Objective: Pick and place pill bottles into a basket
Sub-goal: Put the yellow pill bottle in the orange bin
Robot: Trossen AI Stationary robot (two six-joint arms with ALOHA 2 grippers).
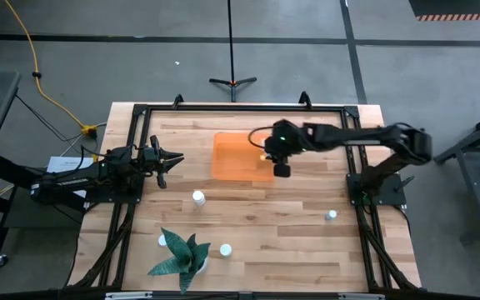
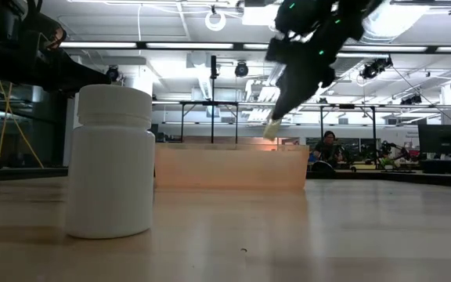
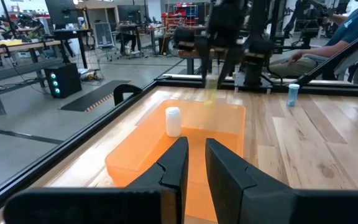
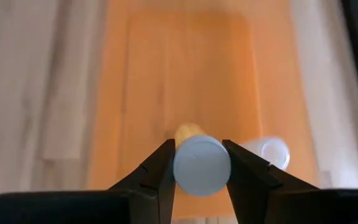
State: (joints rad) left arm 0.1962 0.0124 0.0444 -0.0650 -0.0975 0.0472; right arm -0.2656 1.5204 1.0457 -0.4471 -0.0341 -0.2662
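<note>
The orange basket point(image 1: 236, 158) lies at the table's far middle; it also shows in the low view point(image 2: 229, 167). My right gripper point(image 1: 267, 156) hovers over its right part, shut on a yellowish pill bottle point(image 4: 201, 163), which also shows in the low view point(image 2: 272, 128). One white bottle point(image 3: 173, 120) stands inside the basket. Four more bottles point(image 1: 198, 197) point(image 1: 225, 249) point(image 1: 331, 215) stand on the table. My left gripper point(image 3: 196, 163) waits left of the basket, its fingers nearly together with nothing between them. My right gripper pinches the bottle between its two fingers at the cap end point(image 4: 185, 167), one finger on each side. The fingers slant down from above. The bottle hangs tilted below them, its yellowish body point(image 4: 187, 132) toward the basket floor, lifted clear of the basket.
A green spiky plant in a white pot point(image 1: 182, 258) stands near the front left, with another bottle point(image 1: 162, 241) beside it. One bottle point(image 2: 112, 160) stands close to the low camera. A black frame point(image 1: 140, 110) edges the table. People sit in the room beyond.
</note>
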